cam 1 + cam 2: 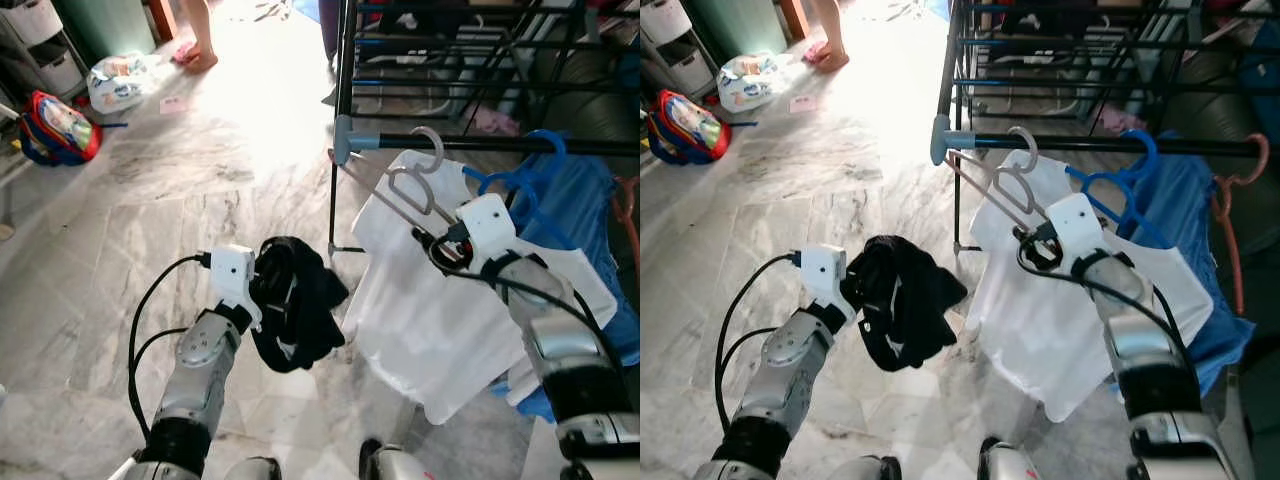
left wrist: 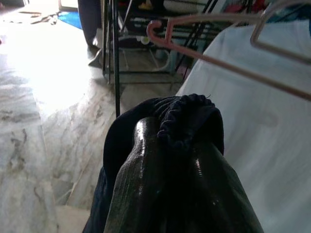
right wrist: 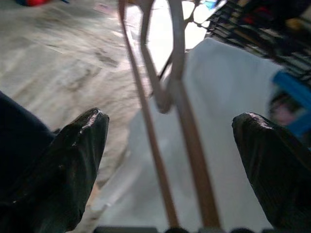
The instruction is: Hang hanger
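Right gripper spread wide w/ fingers either side of pale hanger, not pinching it. Hanger hooked over dark rail of drying rack, white shirt behind it, next to blue hanger. Left gripper pressed together on black cloth, high over marble floor.

We have two silver arms with black joint bands, each ending in a white boxy wrist housing. Looping black cables run along both forearms. Our left gripper and right gripper carry glossy black ridged fingers.
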Robot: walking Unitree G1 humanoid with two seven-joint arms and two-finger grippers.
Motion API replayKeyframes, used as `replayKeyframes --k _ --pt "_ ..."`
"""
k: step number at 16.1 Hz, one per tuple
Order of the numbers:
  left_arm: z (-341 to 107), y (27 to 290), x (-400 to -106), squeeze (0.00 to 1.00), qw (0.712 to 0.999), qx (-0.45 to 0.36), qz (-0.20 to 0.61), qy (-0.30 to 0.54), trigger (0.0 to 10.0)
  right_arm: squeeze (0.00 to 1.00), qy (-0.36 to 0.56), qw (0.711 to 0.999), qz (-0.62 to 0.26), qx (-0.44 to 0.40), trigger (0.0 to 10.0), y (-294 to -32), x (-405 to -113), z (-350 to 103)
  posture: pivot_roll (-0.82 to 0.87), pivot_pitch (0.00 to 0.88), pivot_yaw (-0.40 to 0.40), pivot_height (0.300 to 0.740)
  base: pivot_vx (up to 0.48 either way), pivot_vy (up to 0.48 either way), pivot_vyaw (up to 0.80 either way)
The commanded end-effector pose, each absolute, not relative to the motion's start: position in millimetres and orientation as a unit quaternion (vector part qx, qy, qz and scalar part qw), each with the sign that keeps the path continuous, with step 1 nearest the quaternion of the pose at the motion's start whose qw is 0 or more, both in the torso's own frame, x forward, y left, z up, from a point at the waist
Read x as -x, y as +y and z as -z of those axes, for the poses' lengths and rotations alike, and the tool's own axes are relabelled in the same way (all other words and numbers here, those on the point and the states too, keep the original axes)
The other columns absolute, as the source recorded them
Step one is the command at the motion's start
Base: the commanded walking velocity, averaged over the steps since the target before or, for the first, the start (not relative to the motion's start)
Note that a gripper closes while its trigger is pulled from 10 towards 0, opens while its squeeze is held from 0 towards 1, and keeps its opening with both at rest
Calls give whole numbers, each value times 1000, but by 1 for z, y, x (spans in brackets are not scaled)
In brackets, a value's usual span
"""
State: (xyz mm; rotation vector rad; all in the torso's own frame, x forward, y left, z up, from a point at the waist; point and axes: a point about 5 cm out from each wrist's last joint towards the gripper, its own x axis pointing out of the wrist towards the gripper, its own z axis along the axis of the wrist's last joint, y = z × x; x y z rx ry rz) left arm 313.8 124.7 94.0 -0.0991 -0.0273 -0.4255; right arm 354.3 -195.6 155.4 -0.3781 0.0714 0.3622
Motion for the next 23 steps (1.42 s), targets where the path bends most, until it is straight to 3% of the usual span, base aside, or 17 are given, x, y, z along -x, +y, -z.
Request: replayKeyframes --k 1,4,5,6,12,13,14,16,17,18,19,20,23 --pt "-98 128 -312 0 975 38 217 -21 10000 0 45 963 -196 180 10000 -195 -357 -153 62 267 61 740 0 0 0" --pt "-101 130 -312 0 975 33 219 -17 10000 0 55 957 -217 187 9961 -199 -370 -162 69 269 68 740 0 0 0" --pt "-101 130 -312 0 975 31 220 -16 10000 0 60 955 -216 195 235 -201 -374 -164 67 265 68 740 0 0 0" --pt "-101 129 -312 0 975 31 221 -15 10000 0 63 952 -219 202 0 -202 -377 -167 64 263 64 740 0 0 0" --pt "-100 125 -312 0 974 31 226 -7 10000 0 68 946 -243 203 0 -200 -386 -177 61 253 58 740 0 0 0" --pt "-99 125 -312 0 974 30 227 -5 10000 0 70 942 -251 212 2784 -198 -387 -178 61 248 59 740 0 0 0" --pt "-99 126 -312 0 974 29 227 -3 10000 0 69 939 -255 219 4902 -197 -387 -178 61 245 61 740 0 0 0" --pt "-98 125 -313 0 973 27 228 -1 10000 0 66 935 -257 233 7569 -195 -389 -180 65 251 58 740 0 0 0" --pt "-100 126 -314 0 974 26 225 -2 10000 0 60 937 -255 230 10000 -193 -391 -185 64 248 57 740 0 0 0" --pt "-100 128 -314 0 975 27 223 -1 10000 0 58 939 -254 226 10000 -192 -392 -187 64 248 57 740 0 0 0" --pt "-99 128 -314 0 975 25 222 1 10000 910 57 940 -251 224 10000 -192 -393 -188 65 251 59 740 0 0 0" --pt "-98 129 -314 0 975 24 222 3 10000 1000 56 941 -247 225 10000 -193 -394 -189 66 250 56 740 0 0 0" --pt "-96 128 -313 0 975 25 221 5 10000 1000 63 939 -250 228 10000 -196 -392 -185 66 231 55 740 0 0 0"
